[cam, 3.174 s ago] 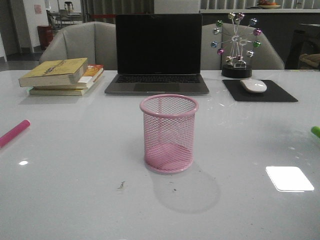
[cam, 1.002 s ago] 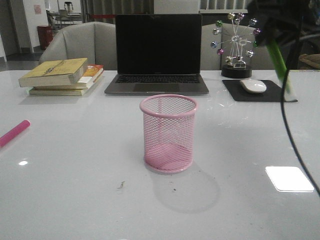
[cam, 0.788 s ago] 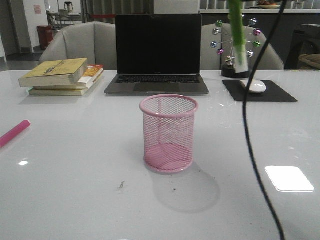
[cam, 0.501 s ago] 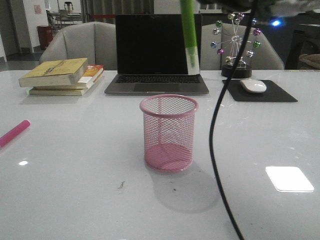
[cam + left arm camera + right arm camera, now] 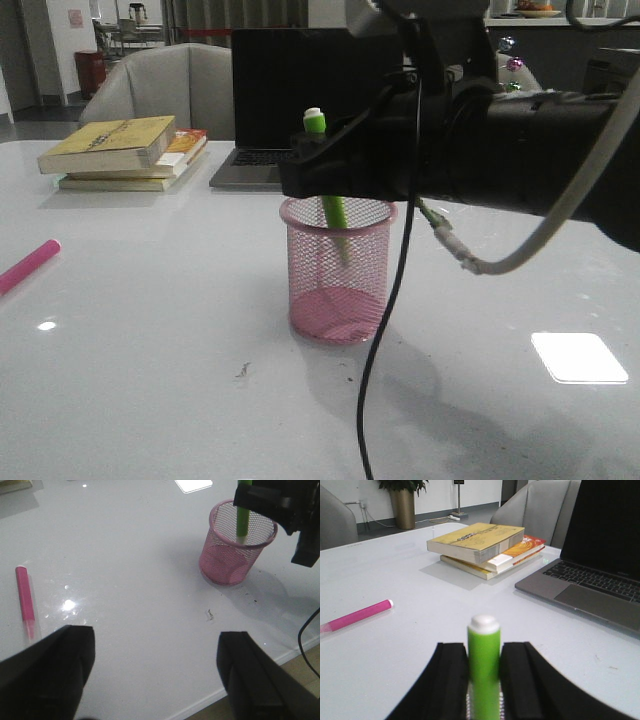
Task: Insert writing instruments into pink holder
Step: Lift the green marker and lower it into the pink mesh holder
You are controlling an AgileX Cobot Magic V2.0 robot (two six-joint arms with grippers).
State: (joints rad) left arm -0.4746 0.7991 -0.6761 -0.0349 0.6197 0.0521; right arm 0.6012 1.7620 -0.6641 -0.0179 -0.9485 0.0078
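Just changed: half a second ago the lime-green marker hung high above the pink mesh holder; now its lower half is inside the cup, and the right arm has swung in over the rim from 3 o'clock.
Right gripper: fingers clenched on the green marker just below its white upper end, which pokes up above the black pads.
Marker pose: a little tilted, its lower whitish tip partway down the mesh (not yet on the pink base, as far as the left wrist view shows).
Holder: upright at the table's centre, in front of the laptop, unmoved.
Magenta marker: lying flat at the holder's 9 o'clock, well apart from it, at the table's left edge.
Left gripper: fingers spread wide, holding nothing, hovering over bare table near the magenta marker.
Meaning for the task: the first marker is nearly delivered; letting go should drop it in. The magenta one remains untouched (likely the left arm's job).
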